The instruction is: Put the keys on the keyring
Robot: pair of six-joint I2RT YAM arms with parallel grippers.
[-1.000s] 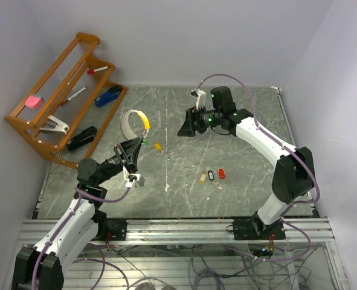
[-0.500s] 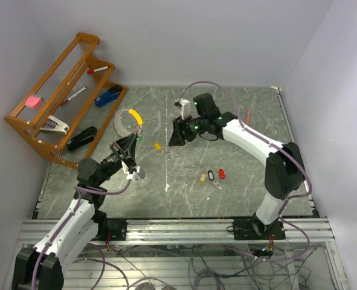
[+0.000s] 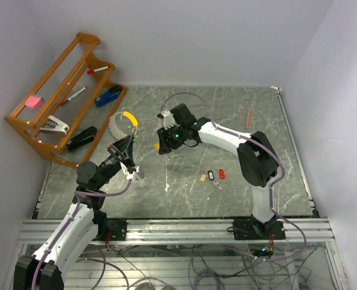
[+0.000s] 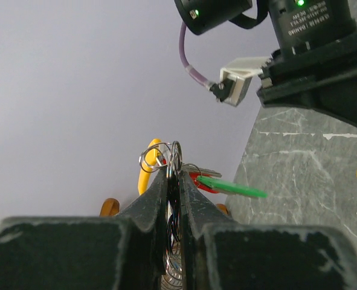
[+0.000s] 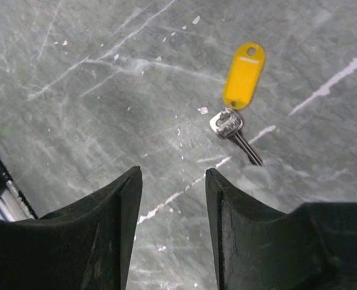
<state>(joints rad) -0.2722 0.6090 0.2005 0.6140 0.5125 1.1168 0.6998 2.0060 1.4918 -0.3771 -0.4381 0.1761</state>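
Observation:
My left gripper is shut on the keyring, a silvery coil with a yellow band, and holds it up off the table. In the left wrist view the jaws pinch the metal rings; a green-tagged key and a red tag hang from them beside the yellow band. My right gripper is open and empty, low over a yellow-tagged key on the table. In the right wrist view that key lies just beyond the open gripper. Three loose keys, yellow, black-and-white and red, lie mid-table.
A wooden rack with staplers, pens and a pink pad stands at the far left. A red pen lies at the far right of the grey mat. The right arm's wrist hangs close to the right of my left gripper.
My right arm has swung left and down until its gripper is over the yellow-tagged key. My left gripper has shifted the keyring slightly left and away.

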